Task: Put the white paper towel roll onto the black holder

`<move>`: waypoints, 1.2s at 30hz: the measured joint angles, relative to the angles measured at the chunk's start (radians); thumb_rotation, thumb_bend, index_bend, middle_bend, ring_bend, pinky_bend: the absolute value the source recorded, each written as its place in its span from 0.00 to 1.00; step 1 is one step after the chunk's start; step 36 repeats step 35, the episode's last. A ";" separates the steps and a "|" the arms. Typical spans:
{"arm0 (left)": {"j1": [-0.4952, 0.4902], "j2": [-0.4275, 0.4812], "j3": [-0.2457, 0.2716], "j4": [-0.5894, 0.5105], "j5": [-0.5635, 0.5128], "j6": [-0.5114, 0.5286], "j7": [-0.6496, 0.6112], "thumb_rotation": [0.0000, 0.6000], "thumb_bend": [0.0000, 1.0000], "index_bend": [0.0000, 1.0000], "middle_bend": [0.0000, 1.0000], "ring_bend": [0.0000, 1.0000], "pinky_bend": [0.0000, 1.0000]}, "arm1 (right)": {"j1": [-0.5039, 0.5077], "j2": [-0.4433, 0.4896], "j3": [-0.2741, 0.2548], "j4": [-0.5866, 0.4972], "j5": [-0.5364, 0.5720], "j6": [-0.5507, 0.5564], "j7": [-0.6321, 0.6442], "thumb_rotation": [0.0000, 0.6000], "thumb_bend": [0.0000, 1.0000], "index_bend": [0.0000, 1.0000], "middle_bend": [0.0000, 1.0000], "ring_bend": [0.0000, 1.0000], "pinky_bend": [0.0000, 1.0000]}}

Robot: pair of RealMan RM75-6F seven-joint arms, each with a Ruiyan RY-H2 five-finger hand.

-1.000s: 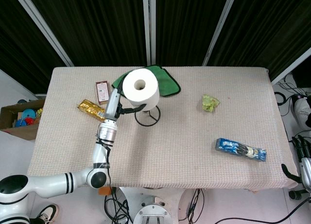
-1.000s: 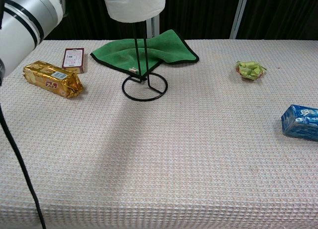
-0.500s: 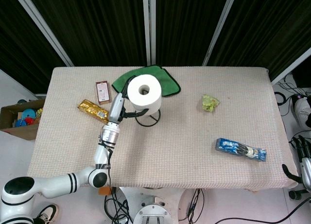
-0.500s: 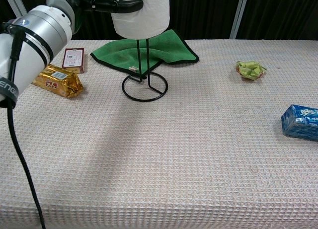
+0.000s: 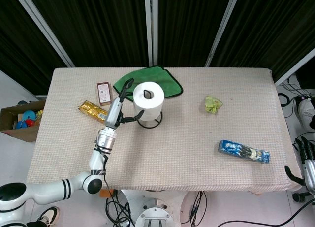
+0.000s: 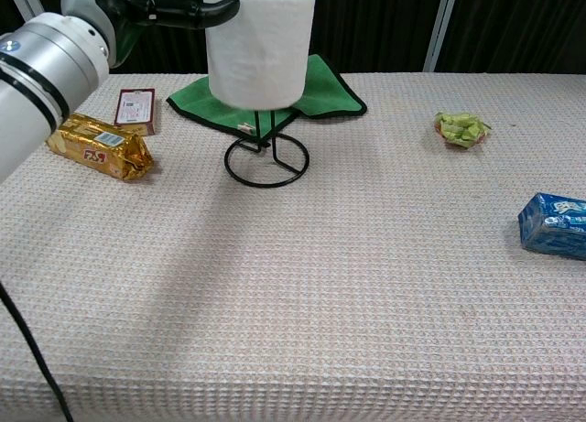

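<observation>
Above the tabletop [image 5: 197, 138], head view: white roll [image 5: 148, 99] threaded over black holder [image 5: 149, 121], left robot hand [image 5: 123, 101] w/ fingers apart around roll's side.

Chest view: roll [image 6: 260, 43] partway down the pole, base ring [image 6: 266, 161] bare below; lowering + release left, I'd judge. Right robot hand seen only in head view, at right edge.

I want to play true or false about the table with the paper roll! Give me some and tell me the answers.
1. The paper towel roll is partway down the black holder, not yet at its base. True.
2. The green cloth lies behind the holder. True.
3. The blue packet sits on the green cloth. False: it lies far off on the table's right side.
4. The left hand is beside the gold packet, away from the roll. False: its fingers are at the roll.
</observation>
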 measured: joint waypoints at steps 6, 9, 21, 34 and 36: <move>0.027 0.034 0.008 -0.038 0.008 -0.002 -0.016 1.00 0.23 0.01 0.00 0.03 0.20 | -0.001 0.002 -0.001 -0.015 -0.005 0.008 -0.015 1.00 0.26 0.00 0.00 0.00 0.00; 0.047 0.062 0.013 -0.066 0.023 0.014 -0.019 1.00 0.21 0.01 0.00 0.03 0.20 | -0.001 0.005 0.001 -0.020 -0.004 0.010 -0.019 1.00 0.26 0.00 0.00 0.00 0.00; 0.234 0.469 0.224 -0.260 0.159 0.077 0.215 0.44 0.20 0.06 0.02 0.04 0.20 | 0.003 -0.005 0.000 -0.006 -0.030 0.028 -0.012 1.00 0.25 0.00 0.00 0.00 0.00; 0.582 0.647 0.513 -0.231 0.411 0.381 0.685 0.11 0.12 0.06 0.02 0.04 0.20 | 0.012 -0.015 -0.002 -0.024 -0.057 0.048 -0.080 1.00 0.23 0.00 0.00 0.00 0.00; 0.587 0.645 0.513 -0.222 0.417 0.387 0.690 0.11 0.12 0.06 0.02 0.04 0.20 | 0.013 -0.014 -0.002 -0.028 -0.059 0.049 -0.085 1.00 0.23 0.00 0.00 0.00 0.00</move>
